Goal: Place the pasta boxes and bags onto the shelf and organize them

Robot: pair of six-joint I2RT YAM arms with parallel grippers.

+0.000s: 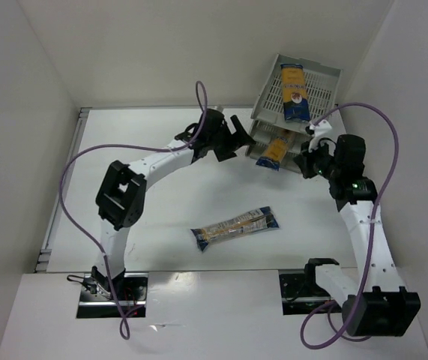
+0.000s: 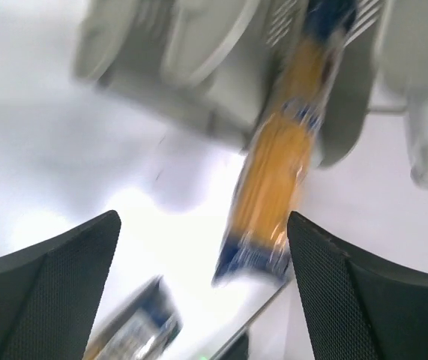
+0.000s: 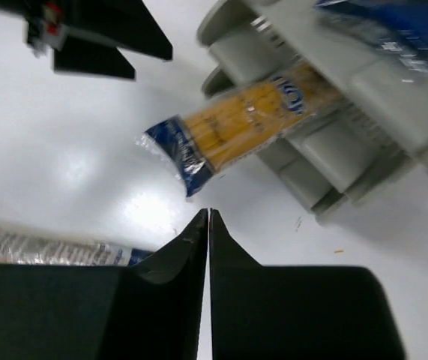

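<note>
Black left gripper (image 1: pixel 236 141), jaws wide apart, hangs just left of the shelf (image 1: pixel 327 81). A loose packet (image 1: pixel 234 227) lies on the table (image 1: pixel 161 217), well before the shelf. A second packet (image 1: pixel 276 150) juts from a lower tier and a third packet (image 1: pixel 294 91) lies in the top tier. The right gripper (image 1: pixel 302 163), jaws together on nothing, sits by the shelf's front right.

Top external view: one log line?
left gripper jaws open | right gripper jaws shut | clear-plastic spaghetti packet on grey slotted tray top tier | second packet poking from lower tier | third packet on white table

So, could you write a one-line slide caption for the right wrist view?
Shut right gripper faces a blue-ended clear spaghetti packet protruding from the light grey plastic stacked letter tray.
</note>
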